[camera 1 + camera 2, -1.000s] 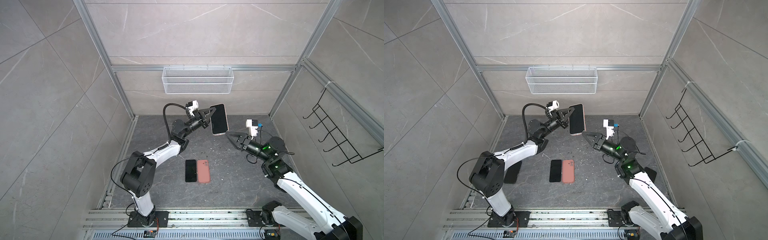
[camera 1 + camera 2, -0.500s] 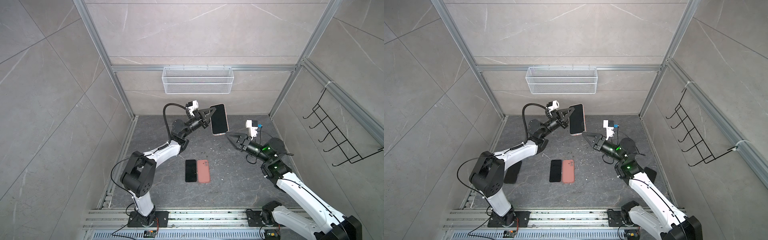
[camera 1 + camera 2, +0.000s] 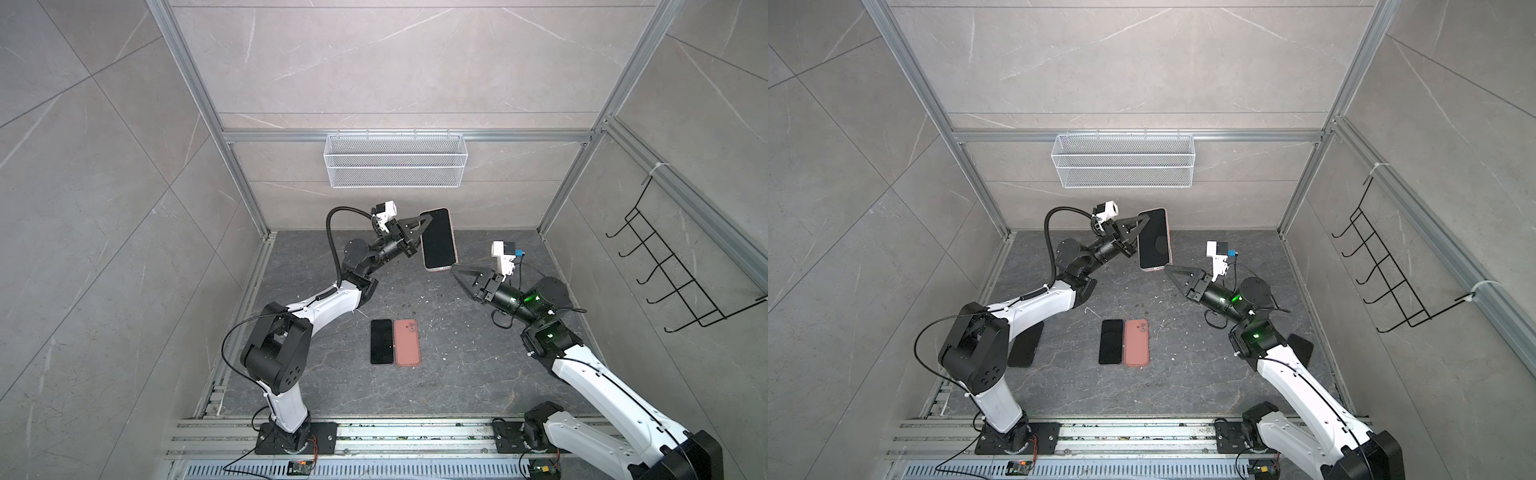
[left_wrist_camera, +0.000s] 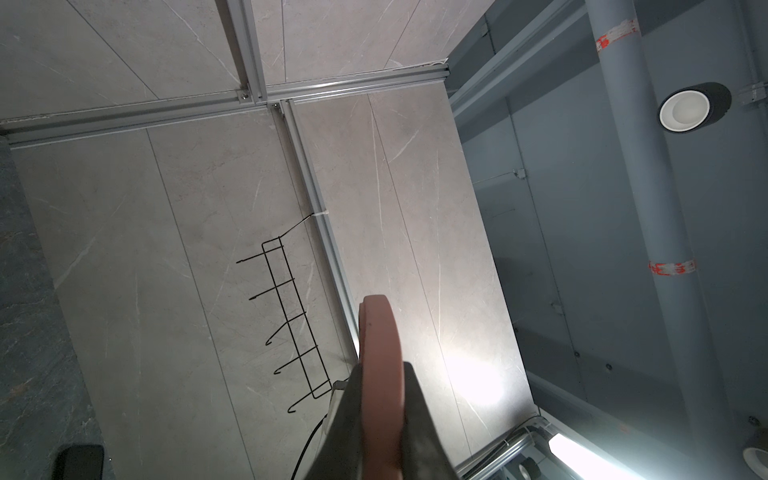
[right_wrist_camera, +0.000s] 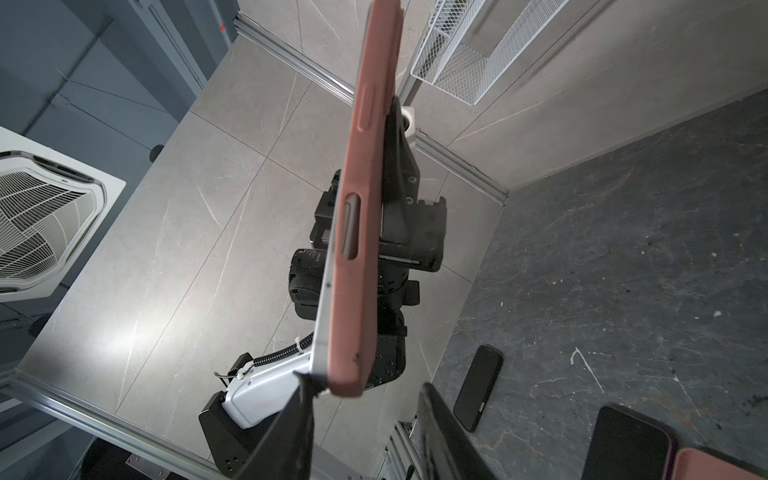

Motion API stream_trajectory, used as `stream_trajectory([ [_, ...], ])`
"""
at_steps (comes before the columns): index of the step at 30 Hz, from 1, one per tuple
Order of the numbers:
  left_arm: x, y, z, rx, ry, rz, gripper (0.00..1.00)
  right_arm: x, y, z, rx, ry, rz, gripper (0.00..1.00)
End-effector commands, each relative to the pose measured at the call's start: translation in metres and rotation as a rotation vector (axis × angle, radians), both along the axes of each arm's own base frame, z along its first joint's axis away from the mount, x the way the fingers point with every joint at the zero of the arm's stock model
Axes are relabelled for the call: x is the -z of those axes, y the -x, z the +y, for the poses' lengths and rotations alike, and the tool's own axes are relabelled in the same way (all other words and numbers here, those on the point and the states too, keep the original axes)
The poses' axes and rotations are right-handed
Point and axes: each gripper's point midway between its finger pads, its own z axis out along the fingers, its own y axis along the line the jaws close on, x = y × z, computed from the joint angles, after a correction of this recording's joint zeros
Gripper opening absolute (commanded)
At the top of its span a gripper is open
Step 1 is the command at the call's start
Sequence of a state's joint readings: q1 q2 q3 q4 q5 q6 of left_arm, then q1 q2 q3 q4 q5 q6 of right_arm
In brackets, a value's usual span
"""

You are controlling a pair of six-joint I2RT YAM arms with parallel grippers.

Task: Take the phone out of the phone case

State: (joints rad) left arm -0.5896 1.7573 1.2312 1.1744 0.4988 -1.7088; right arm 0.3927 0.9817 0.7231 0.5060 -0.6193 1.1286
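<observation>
The two dark fingers [image 4: 422, 419] of the left gripper [image 3: 420, 232] are being pressed shut on the salmon-pink phone case [image 4: 380, 345], one on each face, at a long edge near its upper end. The phone [image 3: 437, 241] is being held inside that case, up in the air above the far part of the dark stone-look table [image 3: 457, 374]. Its black screen is being turned towards both top views, and its lower end is being tilted towards the right arm.

The right gripper [image 5: 360, 381] is being held with its jaws partly apart around the lower corner of the case. In the right wrist view one fingertip [image 5: 300, 380] is being shown touching the silvery rim of the phone at that corner, while the other finger is standing clear of the pink back. The corner is thus being bracketed rather than clamped.

Nearer the arm bases, a bare black phone [image 3: 381, 341] and a second pink case [image 3: 407, 343], camera cut-out up, are lying side by side and touching. Whether that case is empty cannot be told. A white wire basket [image 3: 395, 166] is being carried by the back wall.
</observation>
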Motion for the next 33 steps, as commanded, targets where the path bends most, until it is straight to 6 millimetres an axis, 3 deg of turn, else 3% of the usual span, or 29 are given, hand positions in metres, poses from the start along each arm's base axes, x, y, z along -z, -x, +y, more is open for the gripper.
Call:
stream_trajectory([
  [1, -0.050, 0.022, 0.018, -0.016, 0.111, -0.127, 0.00, 0.017, -0.002, -0.001, 0.019, 0.031, 0.029, 0.42],
  [11, -0.050, 0.023, 0.017, -0.014, 0.109, -0.131, 0.00, 0.019, -0.003, -0.003, 0.037, 0.051, 0.026, 0.41],
  [21, -0.043, 0.022, 0.015, -0.016, 0.096, -0.119, 0.00, -0.003, 0.003, -0.001, 0.007, 0.015, -0.031, 0.46],
  [33, -0.042, 0.023, 0.012, -0.014, 0.089, -0.122, 0.00, -0.004, 0.003, -0.001, 0.003, 0.002, -0.029, 0.48],
])
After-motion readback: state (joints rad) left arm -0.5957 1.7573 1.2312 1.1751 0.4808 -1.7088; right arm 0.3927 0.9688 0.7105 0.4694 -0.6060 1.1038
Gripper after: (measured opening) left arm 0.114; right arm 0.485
